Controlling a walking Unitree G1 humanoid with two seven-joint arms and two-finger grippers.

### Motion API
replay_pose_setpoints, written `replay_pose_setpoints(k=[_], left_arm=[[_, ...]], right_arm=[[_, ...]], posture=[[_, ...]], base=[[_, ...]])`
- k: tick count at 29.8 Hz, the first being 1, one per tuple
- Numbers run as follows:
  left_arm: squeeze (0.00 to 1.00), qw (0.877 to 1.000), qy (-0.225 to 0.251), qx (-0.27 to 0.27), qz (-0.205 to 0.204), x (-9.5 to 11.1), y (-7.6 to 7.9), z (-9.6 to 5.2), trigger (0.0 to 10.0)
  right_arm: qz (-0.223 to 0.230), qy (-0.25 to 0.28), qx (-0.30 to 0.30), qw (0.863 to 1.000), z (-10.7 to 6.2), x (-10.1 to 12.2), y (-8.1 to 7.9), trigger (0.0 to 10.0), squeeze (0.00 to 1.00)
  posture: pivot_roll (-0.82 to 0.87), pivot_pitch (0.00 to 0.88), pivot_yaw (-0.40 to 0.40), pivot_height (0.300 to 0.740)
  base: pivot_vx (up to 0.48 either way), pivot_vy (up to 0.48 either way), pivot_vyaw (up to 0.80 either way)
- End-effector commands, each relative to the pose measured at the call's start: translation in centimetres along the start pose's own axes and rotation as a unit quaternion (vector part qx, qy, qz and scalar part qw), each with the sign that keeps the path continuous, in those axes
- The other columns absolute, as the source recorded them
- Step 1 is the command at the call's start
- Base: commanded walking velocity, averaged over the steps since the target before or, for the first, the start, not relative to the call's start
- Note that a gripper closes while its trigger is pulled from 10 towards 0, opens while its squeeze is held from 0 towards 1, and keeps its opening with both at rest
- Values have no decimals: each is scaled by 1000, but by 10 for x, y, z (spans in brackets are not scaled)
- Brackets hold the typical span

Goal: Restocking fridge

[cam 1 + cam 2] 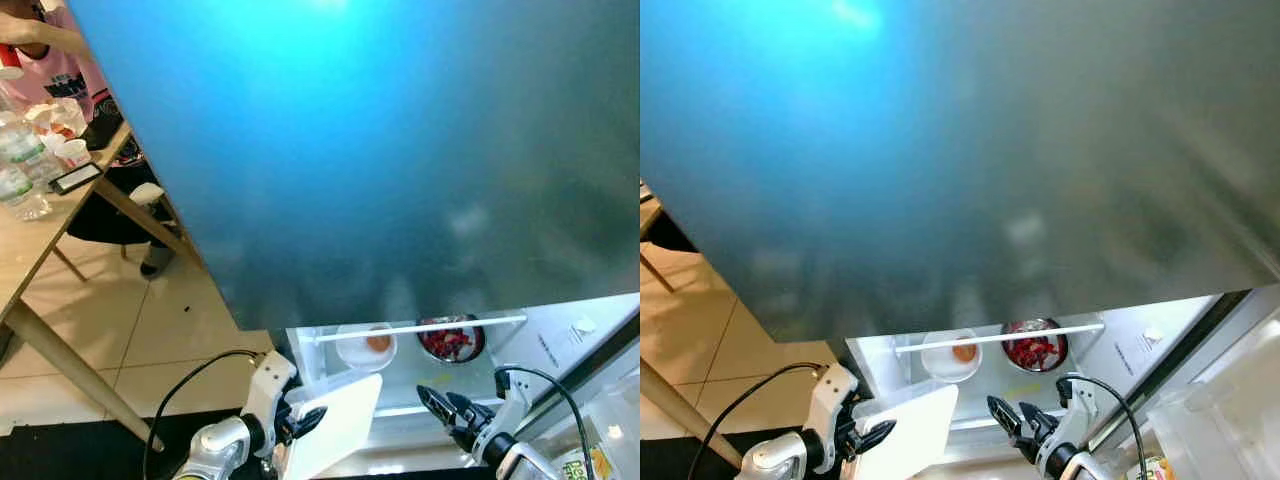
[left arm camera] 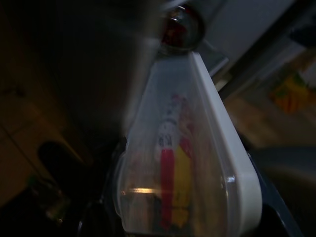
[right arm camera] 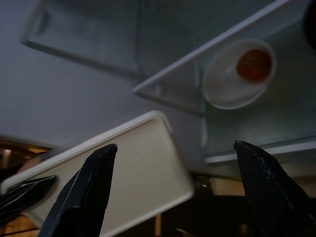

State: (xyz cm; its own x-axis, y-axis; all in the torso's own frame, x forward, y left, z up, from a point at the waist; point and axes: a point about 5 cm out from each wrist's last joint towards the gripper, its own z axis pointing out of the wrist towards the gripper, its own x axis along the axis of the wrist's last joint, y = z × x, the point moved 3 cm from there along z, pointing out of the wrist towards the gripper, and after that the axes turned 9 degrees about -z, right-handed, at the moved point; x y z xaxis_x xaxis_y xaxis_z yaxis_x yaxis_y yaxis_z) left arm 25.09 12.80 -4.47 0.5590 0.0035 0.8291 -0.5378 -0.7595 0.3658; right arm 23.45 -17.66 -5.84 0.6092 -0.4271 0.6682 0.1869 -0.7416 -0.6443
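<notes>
A clear plastic container with a white lid is held low in front of the open fridge, my left gripper shut on its near edge. Through its wall red and yellow packets show. My right gripper hangs open to the right of the container, nothing between its fingers; the container's lid lies just beyond them. On the fridge shelf stand a white bowl holding something orange and a steel bowl of red food.
The big grey-blue fridge front fills the upper view. A wooden table with bottles, cups and a phone stands at left, a person in a pink top behind it. The fridge door shelf with packages is at lower right.
</notes>
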Motion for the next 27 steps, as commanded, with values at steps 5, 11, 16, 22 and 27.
replay_pose_setpoints(k=[5, 11, 16, 22, 27], left_arm=[[0, 996, 80, 10, -30, 34, -7, 6, 10000], [0, 996, 66, -44, -42, 27, 9, 11, 10000], [0, 995, 10, -100, -1, 9, 27, 13, 10000], [0, 990, -37, -108, 85, 2, 31, 14, 10000], [0, 992, -11, -100, 80, 13, 30, 17, 10000]], right_arm=[[13, 9, 29, 999, -3, 0, -3, 10000, 0], [11, 5, 19, 1000, -8, 0, 2, 10000, 0], [11, 3, 16, 1000, -9, 0, 3, 10000, 0], [11, 1, 13, 1000, -9, -1, 4, 10000, 0], [15, 6, 15, 1000, -10, 0, 4, 10000, 0]], posture=[[4, 69, 66, 740], [4, 69, 68, 740], [3, 69, 69, 740], [3, 69, 69, 740], [6, 69, 69, 740]], base=[[0, 0, 0], [0, 0, 0], [0, 0, 0], [0, 0, 0], [0, 0, 0]])
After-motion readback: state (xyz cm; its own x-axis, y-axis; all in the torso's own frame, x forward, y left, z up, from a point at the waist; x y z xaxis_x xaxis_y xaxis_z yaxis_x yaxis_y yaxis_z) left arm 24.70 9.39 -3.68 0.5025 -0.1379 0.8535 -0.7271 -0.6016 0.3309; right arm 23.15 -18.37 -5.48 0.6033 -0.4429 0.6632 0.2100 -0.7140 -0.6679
